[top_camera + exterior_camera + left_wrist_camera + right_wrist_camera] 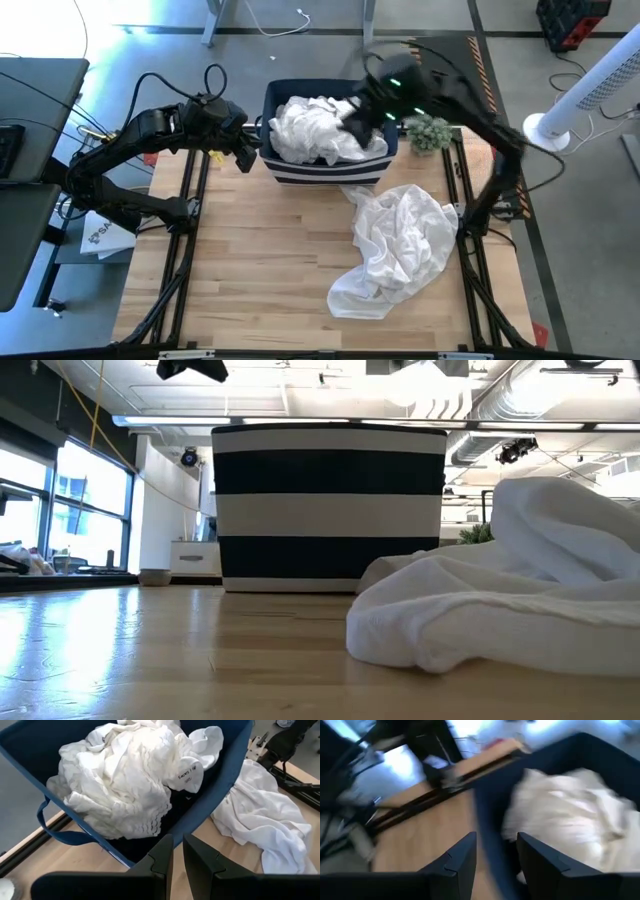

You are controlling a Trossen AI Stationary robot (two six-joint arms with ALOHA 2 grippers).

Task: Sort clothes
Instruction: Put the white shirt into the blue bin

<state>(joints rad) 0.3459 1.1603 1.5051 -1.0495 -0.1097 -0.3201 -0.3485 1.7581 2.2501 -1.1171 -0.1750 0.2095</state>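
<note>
Two grippers are flanking the bin [325, 170] at upper centre: right gripper [352, 118], half-spread and empty, is hovering directly over its white clothes [312, 130]; left gripper [243, 155], nearly pressed together, is waiting at the rim.

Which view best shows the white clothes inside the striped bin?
The left wrist view: it looks down into the bin at the crumpled white clothes. The high view shows them smaller, partly under the right arm. The right wrist view blurs them. The low view shows only the bin's wall.
</note>
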